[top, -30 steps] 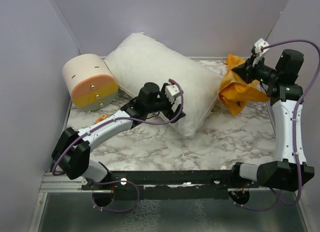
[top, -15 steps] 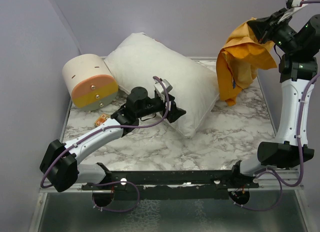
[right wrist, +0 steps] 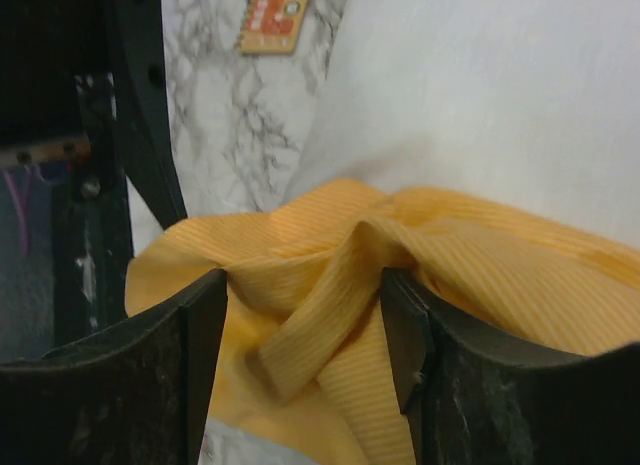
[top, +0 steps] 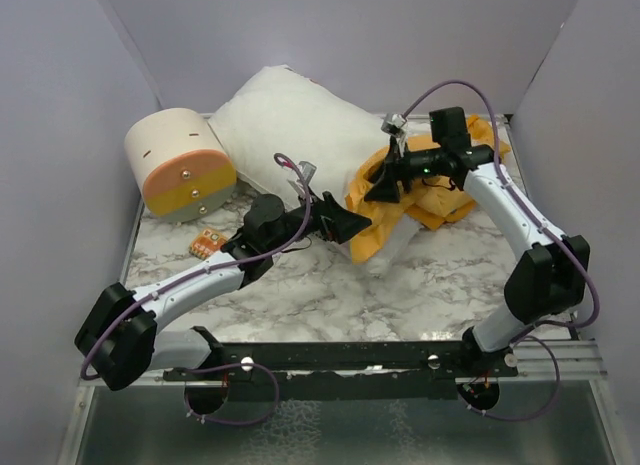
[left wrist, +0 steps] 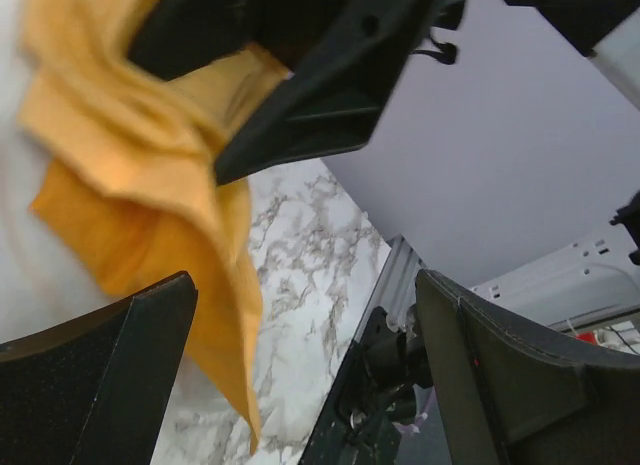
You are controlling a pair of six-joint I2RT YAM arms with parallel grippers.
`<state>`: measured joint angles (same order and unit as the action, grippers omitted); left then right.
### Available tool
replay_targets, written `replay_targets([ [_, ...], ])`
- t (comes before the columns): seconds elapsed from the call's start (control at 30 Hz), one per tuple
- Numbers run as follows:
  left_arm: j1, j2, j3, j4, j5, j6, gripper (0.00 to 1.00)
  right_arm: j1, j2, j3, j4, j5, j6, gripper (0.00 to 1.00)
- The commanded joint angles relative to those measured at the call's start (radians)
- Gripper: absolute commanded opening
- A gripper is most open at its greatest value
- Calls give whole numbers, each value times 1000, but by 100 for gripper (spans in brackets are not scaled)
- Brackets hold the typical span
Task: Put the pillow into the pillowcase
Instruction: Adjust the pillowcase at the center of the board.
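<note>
- We see the pillowcase draped over one end of the pillow. It lies right between the two sets of jaws.
- The right jaws, on the right arm, stand one on each side of a bunched fold of the orange cloth. There is a gap between them. We cannot tell if they squeeze the cloth or only sit around it.
- The left jaws, on the left arm, are wide apart and hold nothing. The cloth hangs just in front of their tips, closer to one jaw than the other. We cannot tell if it touches them.
- The pillow lies just past the right jaws, under the cloth. Its long way runs from this covered end, next to both jaws, off to a far end well apart from them.
- We think the pillow is not inside the case yet. The cloth only lies on top of it.
- We think the next move turns on this near end of the pillow, because the open side of the case must go over it. We cannot see that open side.
- The right jaws are nearest the cloth. We think the left jaws should take an edge too, so both can pull the case open.
- A cream-and-orange cylinder and a small orange card sit on the table, well to the left of the left jaws.
</note>
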<state>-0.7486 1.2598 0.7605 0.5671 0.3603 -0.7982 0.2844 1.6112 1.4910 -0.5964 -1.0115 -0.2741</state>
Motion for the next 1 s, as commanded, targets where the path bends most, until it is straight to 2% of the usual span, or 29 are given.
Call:
replay_targets([
  [0.0,-7,-111,-96,-31,-127,-97,94,-78,-190,-94,-69,-31,-181,73],
  [0.1,-7,-195,-184,-42,-189,-137,94,-165,-312,-222,60,-115,-121,91],
  [0.27,-16,-296,-260,-59,-248,-236,93,-314,-385,-320,124,-235,-70,92],
  [0.4,-57,-331,-218,-161,-315,-202,92,-393,-382,-336,149,-224,-6,93],
  [0.63,-179,-156,-26,-344,-436,-78,91,-549,-384,-416,313,-67,191,93],
  [0.87,-186,34,122,-431,-510,34,88,-555,-387,-501,442,-83,305,91],
  [0.97,-186,83,160,-437,-507,65,81,-554,-361,-518,479,-93,343,89],
])
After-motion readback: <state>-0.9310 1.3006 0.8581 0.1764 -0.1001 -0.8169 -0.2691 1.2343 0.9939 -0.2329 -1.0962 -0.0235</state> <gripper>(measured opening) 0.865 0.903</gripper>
